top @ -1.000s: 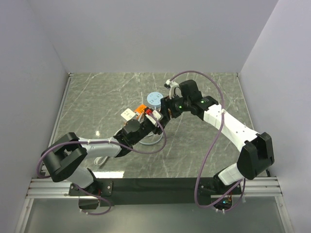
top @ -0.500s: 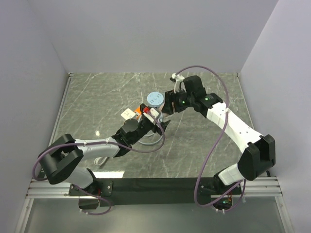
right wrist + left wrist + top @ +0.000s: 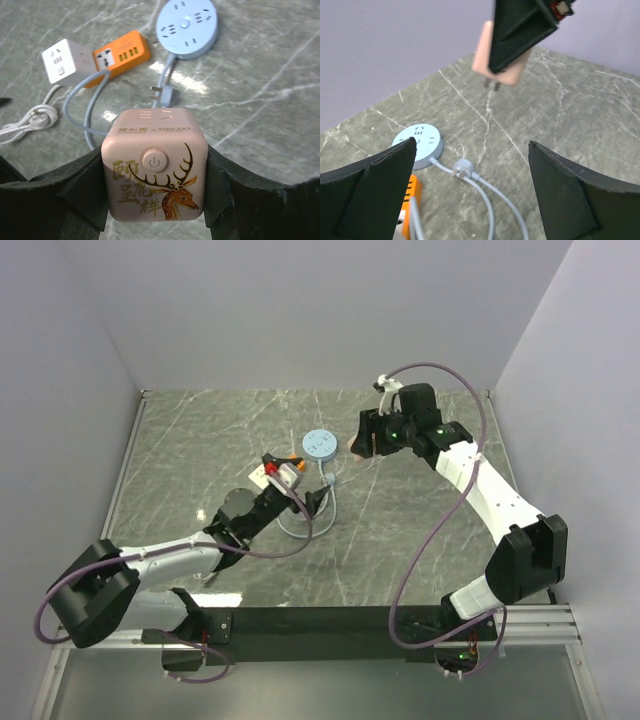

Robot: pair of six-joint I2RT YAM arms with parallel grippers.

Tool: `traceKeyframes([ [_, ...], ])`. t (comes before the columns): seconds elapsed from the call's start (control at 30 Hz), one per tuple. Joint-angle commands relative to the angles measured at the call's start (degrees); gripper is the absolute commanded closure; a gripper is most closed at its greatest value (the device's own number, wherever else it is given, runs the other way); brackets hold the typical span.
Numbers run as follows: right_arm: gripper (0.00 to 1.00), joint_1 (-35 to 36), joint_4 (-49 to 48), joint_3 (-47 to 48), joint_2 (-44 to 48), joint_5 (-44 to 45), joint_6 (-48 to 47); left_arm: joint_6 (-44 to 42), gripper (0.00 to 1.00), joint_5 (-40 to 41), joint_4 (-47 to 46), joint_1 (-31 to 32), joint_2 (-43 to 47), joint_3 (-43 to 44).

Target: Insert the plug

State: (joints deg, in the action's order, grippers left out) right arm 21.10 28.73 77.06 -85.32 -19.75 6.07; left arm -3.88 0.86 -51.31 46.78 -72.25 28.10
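My right gripper (image 3: 360, 443) is shut on a pink cube plug adapter (image 3: 155, 167) with a deer print and holds it above the table. In the left wrist view the cube (image 3: 502, 55) hangs with its two prongs pointing down. A round pale-blue socket strip (image 3: 320, 444) lies on the table to the left of the cube and also shows in the right wrist view (image 3: 186, 22). Its grey plug (image 3: 162, 92) lies loose on the table on its own cable. My left gripper (image 3: 312, 502) is open and empty, nearer than the round strip.
An orange power strip (image 3: 117, 56) and a white cube socket (image 3: 62, 62) lie side by side left of the round strip. A coiled white cable (image 3: 25, 122) lies further left. The grey cable loops (image 3: 490, 210) on the marble table below my left gripper.
My right gripper has lifted the pink cube up and to the right, away from my left gripper. My left arm has drawn back to the left with open jaws.
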Motion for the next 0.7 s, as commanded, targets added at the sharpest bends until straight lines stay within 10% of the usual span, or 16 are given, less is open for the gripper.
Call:
traceKeyframes([
  [0.0, 1.00, -2.99, -3.06, -1.38, 2.61, -0.99, -0.62, 2.46, 0.01, -5.07, -3.36, -5.45, 3.51, -2.25],
  [0.67, 1.00, -10.64, -9.40, -3.59, 8.68, -30.53, 2.90, 19.87, 0.01, -4.55, 18.52, -19.45, -9.22, 19.61],
])
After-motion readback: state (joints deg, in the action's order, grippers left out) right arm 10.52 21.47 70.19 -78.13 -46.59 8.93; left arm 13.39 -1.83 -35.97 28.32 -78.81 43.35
